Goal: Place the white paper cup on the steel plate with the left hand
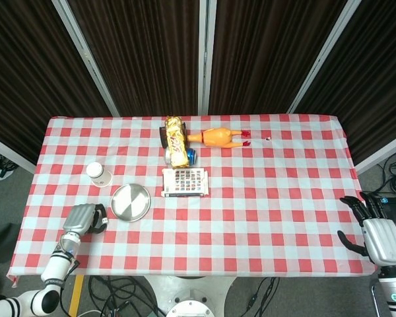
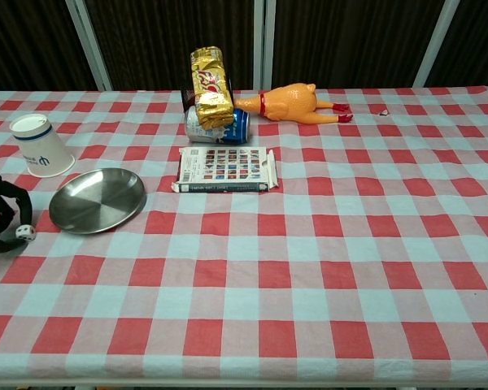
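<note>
My left hand (image 1: 81, 219) sits near the table's left edge, fingers closing on a small white die — white paper cup (image 1: 99, 174) (upside down) beside the steel plate (image 1: 131, 202).

On the checked tablecloth (image 2: 325, 268), the white paper cup (image 2: 41, 145) stands upside down near the left edge, just behind the bare steel plate (image 2: 98, 200). The left hand (image 2: 2, 218) shows partly at the left border, dark fingers closing on a small die (image 2: 21, 233). Behind the box (image 2: 225, 170) lie a can (image 2: 220, 127), a gold packet (image 2: 211, 84) and a rubber chicken (image 2: 289, 102).
</note>
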`<state>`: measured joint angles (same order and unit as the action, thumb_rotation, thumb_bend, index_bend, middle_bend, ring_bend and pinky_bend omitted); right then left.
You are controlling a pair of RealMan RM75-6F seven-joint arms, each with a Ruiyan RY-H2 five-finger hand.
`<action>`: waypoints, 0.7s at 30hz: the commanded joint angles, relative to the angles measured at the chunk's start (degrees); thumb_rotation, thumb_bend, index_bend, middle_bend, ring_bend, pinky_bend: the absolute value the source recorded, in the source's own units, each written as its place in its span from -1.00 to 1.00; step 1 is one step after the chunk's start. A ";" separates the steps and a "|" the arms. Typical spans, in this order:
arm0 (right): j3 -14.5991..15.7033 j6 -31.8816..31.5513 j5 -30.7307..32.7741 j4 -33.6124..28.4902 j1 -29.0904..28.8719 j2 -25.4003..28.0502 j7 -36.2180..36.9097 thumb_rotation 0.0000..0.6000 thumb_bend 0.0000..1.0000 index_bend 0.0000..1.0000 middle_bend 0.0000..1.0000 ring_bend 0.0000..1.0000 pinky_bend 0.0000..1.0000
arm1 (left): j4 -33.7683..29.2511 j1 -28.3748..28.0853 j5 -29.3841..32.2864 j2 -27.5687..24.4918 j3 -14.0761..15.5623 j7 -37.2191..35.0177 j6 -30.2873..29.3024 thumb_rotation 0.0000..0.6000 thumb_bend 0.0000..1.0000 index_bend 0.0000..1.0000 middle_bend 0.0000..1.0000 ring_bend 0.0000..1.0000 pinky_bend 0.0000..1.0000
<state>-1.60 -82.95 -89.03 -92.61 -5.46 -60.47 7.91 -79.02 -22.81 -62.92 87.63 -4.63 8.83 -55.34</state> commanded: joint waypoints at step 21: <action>0.08 -0.79 0.09 0.70 0.58 0.27 0.97 1.00 -0.56 -0.64 -0.67 -1.00 -0.97 | 2.17 -9.24 1.20 4.12 -6.22 0.62 4.87 1.00 -0.20 0.17 0.56 0.66 0.75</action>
<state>-1.52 -83.72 -88.93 -91.90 -4.88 -60.21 8.88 -77.95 -30.94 -62.77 90.65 -10.37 8.14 -51.25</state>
